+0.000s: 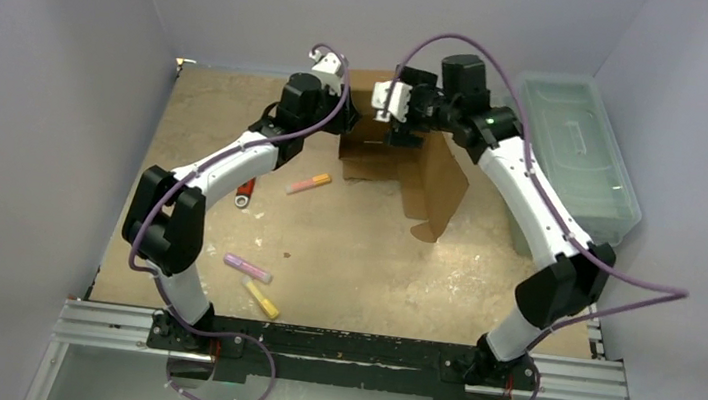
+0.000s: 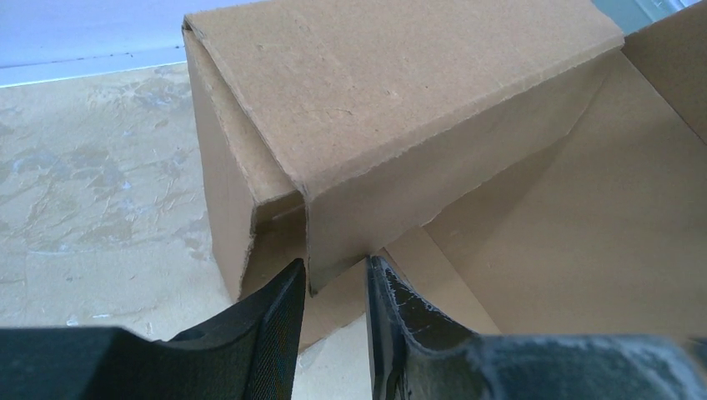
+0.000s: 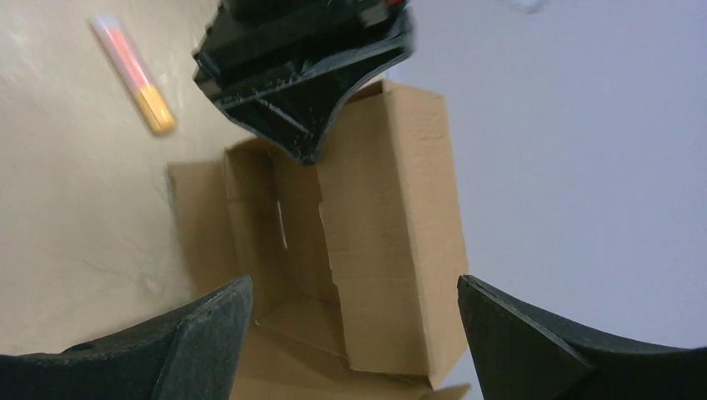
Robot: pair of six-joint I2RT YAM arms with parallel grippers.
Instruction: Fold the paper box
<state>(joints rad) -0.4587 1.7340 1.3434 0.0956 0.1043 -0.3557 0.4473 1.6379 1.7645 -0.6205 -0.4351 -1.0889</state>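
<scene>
The brown paper box (image 1: 437, 184) stands partly folded at the back middle of the table, one long flap still spread toward the front right. In the left wrist view its folded-over side wall (image 2: 400, 108) fills the frame. My left gripper (image 2: 333, 271) has its fingers closed in on the lower corner of that wall's flap. It reaches the box from the left (image 1: 343, 110), and the right wrist view shows it at the wall's top edge (image 3: 310, 154). My right gripper (image 3: 354, 329) hangs wide open above the box's inside (image 3: 392, 233), holding nothing, just right of the left one (image 1: 400, 130).
A pale-green plastic bin (image 1: 576, 155) sits at the back right, next to the right arm. Several markers lie left of the box and toward the front: a pink-orange one (image 1: 308, 184) (image 3: 133, 71), a purple one (image 1: 248, 267) and a yellow one (image 1: 261, 299), along with a small red item that is not a marker.
</scene>
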